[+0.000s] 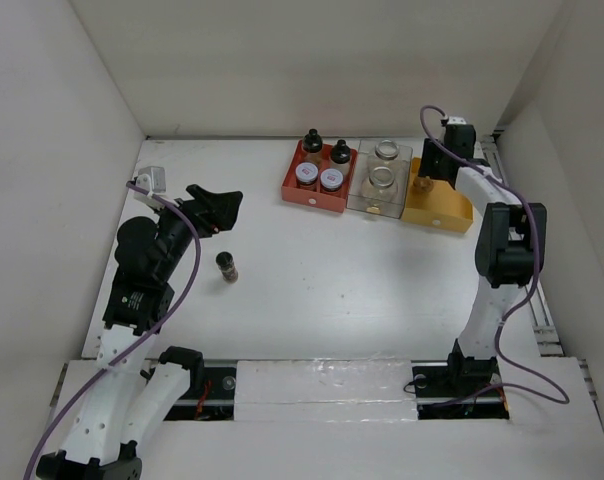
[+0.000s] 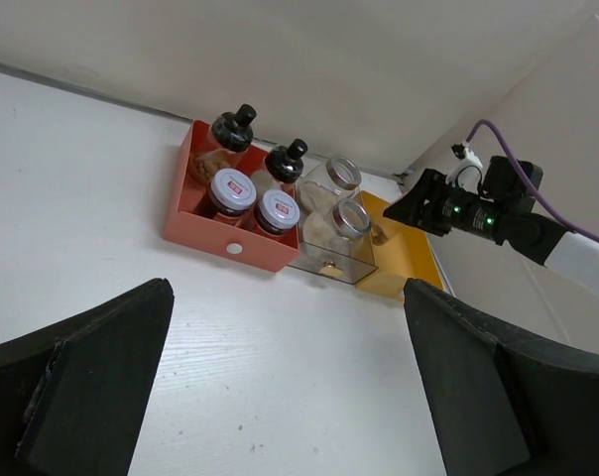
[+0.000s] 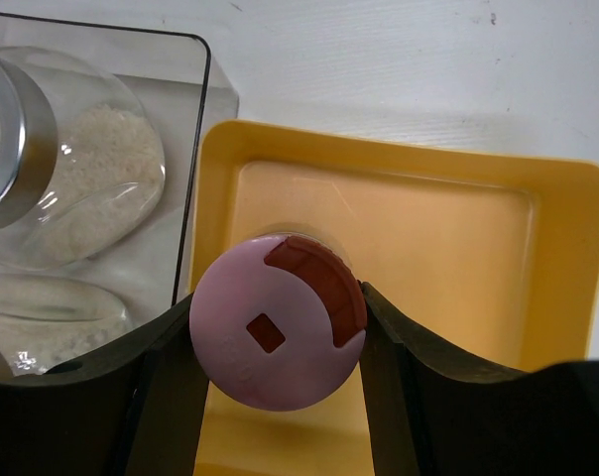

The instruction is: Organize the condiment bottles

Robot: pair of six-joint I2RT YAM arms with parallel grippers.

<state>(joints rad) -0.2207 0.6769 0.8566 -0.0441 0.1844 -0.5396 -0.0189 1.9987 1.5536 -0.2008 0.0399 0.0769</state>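
Left of centre the dark slim shaker [image 1: 226, 267] stands alone, left gripper [image 1: 222, 210] gaping empty just beyond it, while at the far-right edge the right gripper [image 3: 278, 347] clamps the pink-capped bottle [image 3: 265, 327] upright inside the orange tray [image 3: 409, 164], presumably seating it.

In the right gripper [image 3: 278, 309], the pink-capped bottle [image 3: 268, 349] shows only its lid; the body beneath is hidden. To the left of that gripper, two clear glass jars [image 3: 81, 188] are cut off by the frame edge. The left gripper [image 2: 286, 347] has blurred fingers [image 2: 91, 387] that run off the bottom edge. Ahead of it, the labels on the grey-lidded spice jars [image 2: 232, 188] are too small to read.
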